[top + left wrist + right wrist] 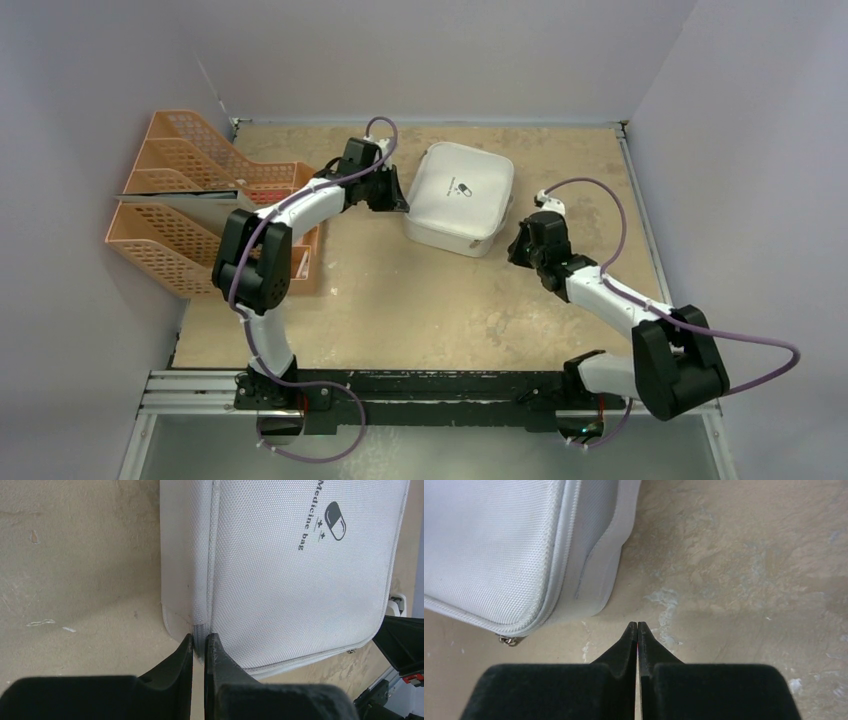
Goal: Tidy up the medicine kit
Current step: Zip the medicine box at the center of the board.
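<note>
The medicine kit point(465, 190), a pale grey-white soft case with a dark pill logo, lies shut at the back middle of the table. My left gripper point(397, 202) is at the kit's left side. In the left wrist view its jaws point(199, 642) are pinched on the zip seam at the corner of the kit point(300, 580). My right gripper point(520, 245) is just off the kit's near right corner. In the right wrist view it point(637, 626) is shut and empty above bare table, with the kit point(499, 545) to its upper left. A small metal zip pull point(509, 640) shows at the kit's lower edge.
Orange mesh file trays point(180, 200) stand at the left, holding some papers, with the left arm reaching past them. Grey walls close in the table at the back and both sides. A black rail point(430, 385) runs along the near edge.
</note>
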